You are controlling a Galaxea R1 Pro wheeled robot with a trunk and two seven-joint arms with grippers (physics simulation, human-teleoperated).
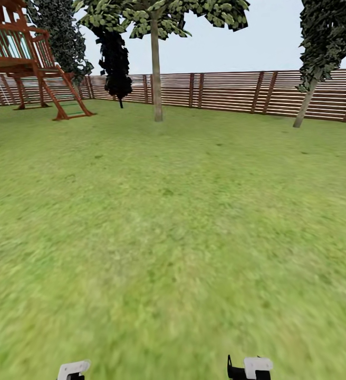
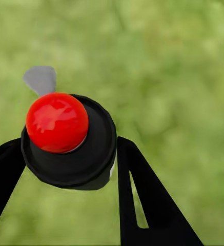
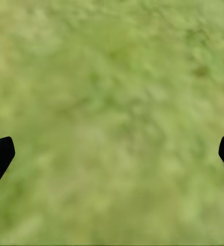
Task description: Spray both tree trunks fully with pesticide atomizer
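Head view — two pale trunks (image 1: 156, 74) | left jaws (image 2: 65, 154) clamp one atomizer (image 2: 68, 136)

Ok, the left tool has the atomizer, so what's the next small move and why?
Probably drive forward across the lawn toward the nearer pale tree trunk. The left tool is shut on the atomizer, its red cap between the fingers, the right tool hangs open over grass, and both trunks, including the leaning one, stand far off by the fence, likely beyond spray reach.

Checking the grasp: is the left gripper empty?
No, the left gripper grips a black sprayer with a red top.
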